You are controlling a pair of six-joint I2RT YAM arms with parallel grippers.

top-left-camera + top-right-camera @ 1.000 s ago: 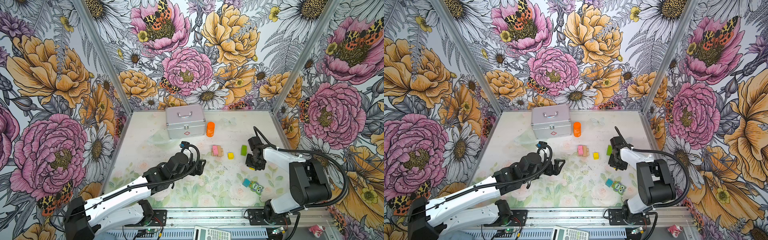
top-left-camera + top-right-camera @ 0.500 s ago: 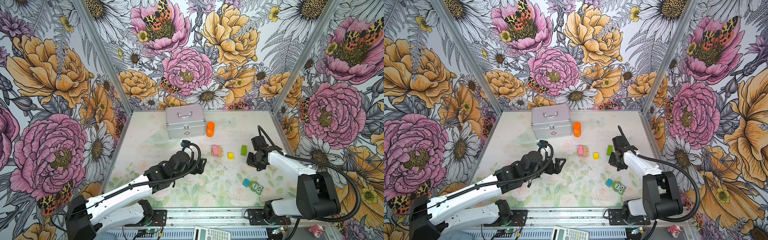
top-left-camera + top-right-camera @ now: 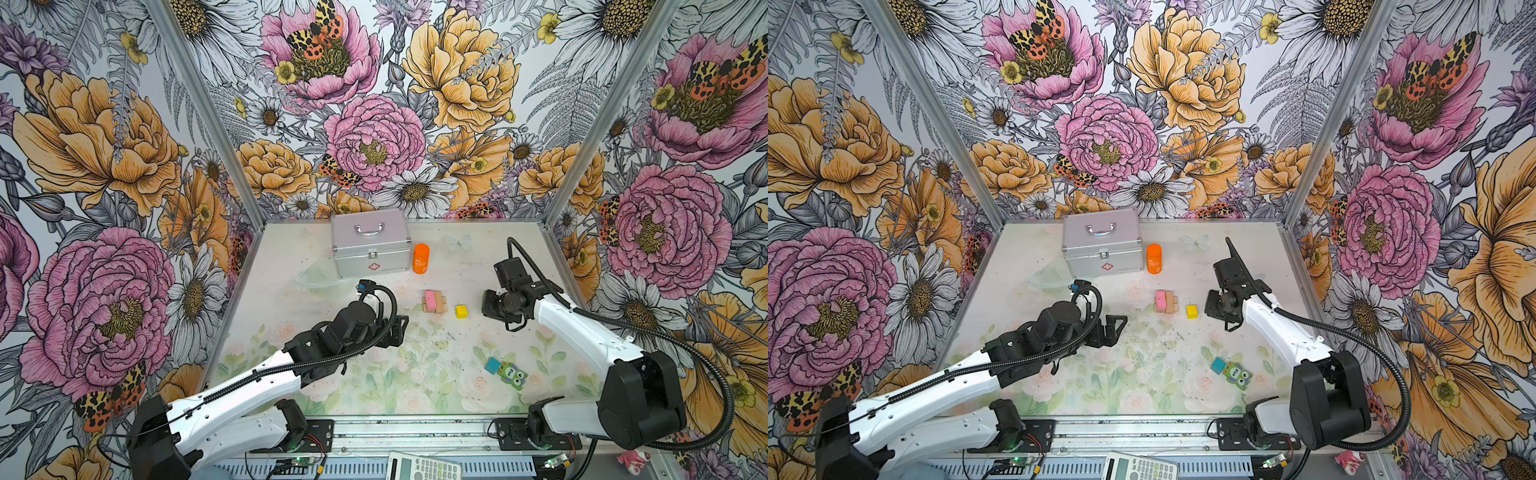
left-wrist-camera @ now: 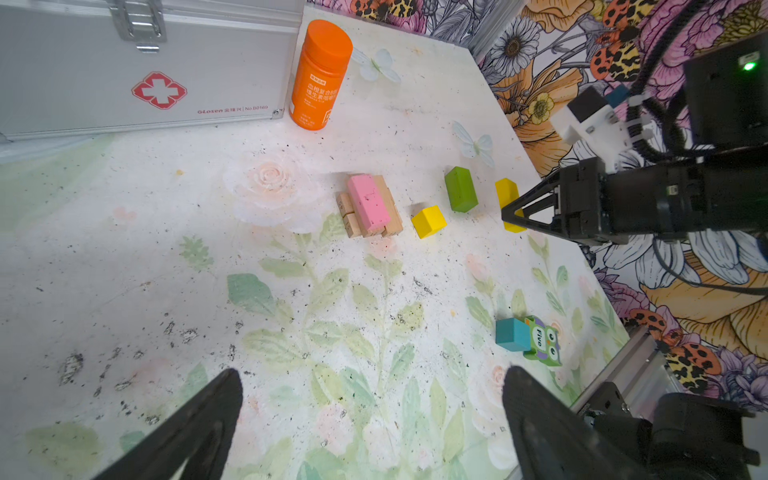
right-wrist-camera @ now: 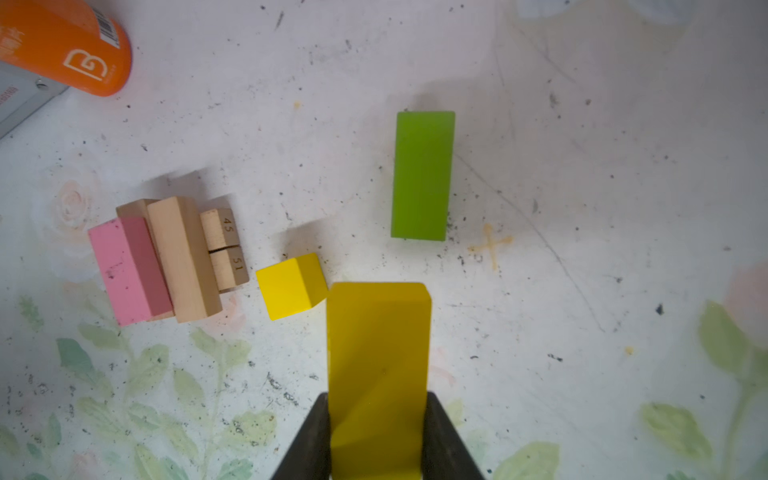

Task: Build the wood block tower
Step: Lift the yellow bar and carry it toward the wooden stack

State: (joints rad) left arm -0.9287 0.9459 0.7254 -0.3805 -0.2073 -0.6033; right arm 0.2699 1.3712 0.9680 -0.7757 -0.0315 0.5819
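The floral table [image 3: 291, 257] carries a silver case [image 3: 371, 243] and an orange bottle [image 3: 421, 258] near its back edge. Tan planks [image 3: 439, 302], a yellow cube [image 3: 461, 311] and a green bar [image 4: 460, 189] lie midway. A teal cube [image 3: 493, 365] touches an owl piece [image 3: 512, 372] toward the front right.

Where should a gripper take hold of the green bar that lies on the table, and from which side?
Grip the green bar across its two long sides at mid-length, from straight above: it lies flat, nothing touches it, and its narrow width should fit between open jaws.

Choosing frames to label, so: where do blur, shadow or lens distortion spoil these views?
Right wrist view: sharp, faint shadows by the green bar; held yellow bar partly shaded. Left wrist view: wide-angle bending of the silver case; fingers dark. Both top views: evenly lit, sharp.
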